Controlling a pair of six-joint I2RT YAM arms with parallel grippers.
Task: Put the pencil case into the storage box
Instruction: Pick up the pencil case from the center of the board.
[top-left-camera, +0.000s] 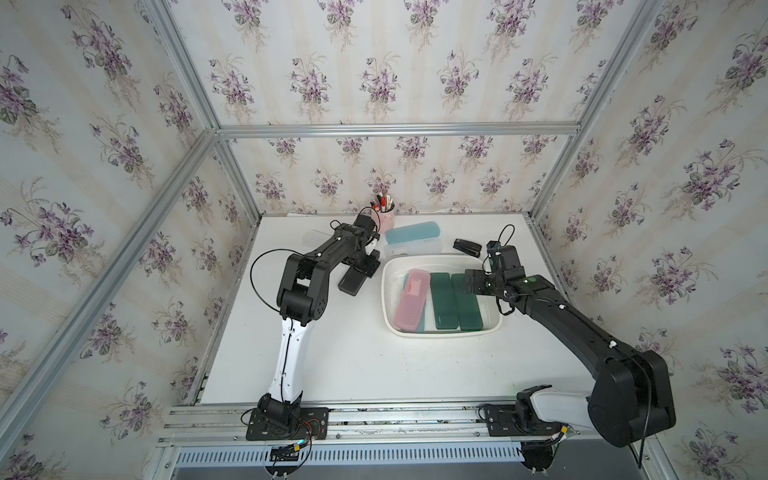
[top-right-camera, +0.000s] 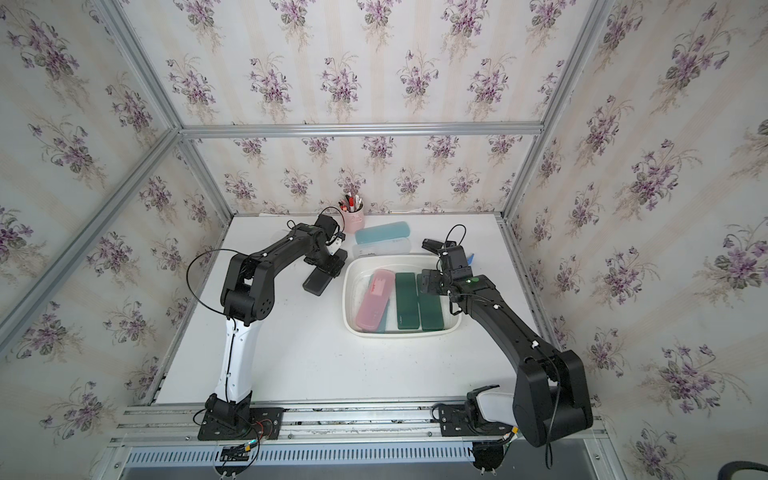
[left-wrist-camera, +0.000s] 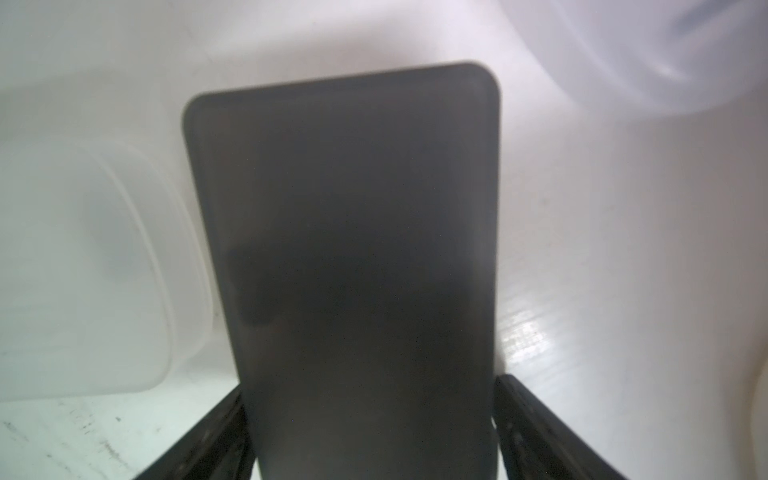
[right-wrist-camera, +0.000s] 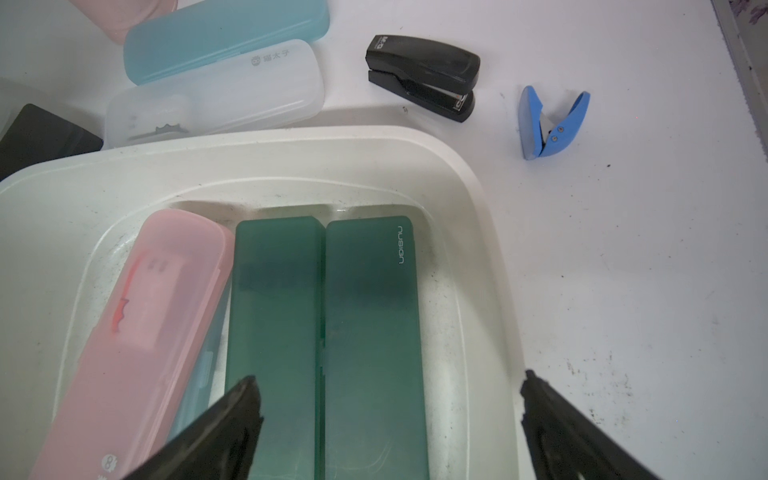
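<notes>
The black pencil case (left-wrist-camera: 345, 249) sits between the open fingers of the left end effector (left-wrist-camera: 372, 388), low beside the storage box (right-wrist-camera: 291, 158), not yet inside. The right end effector (right-wrist-camera: 388, 378) hangs released over the pink case (right-wrist-camera: 137, 316) and green cases (right-wrist-camera: 274, 332) already stowed; the blue case (right-wrist-camera: 224, 37) and clear case (right-wrist-camera: 232, 91) wait outside.

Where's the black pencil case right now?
In both top views the black pencil case lies on the table left of the storage box, its far end between the fingers of the left pincer.

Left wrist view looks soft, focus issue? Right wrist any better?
Left wrist view: dark grey flat rectangular case fills the frame, blurred, likely too close; glare patch on white table. Right wrist view: sharp, lettering on dark green translucent case legible.
</notes>
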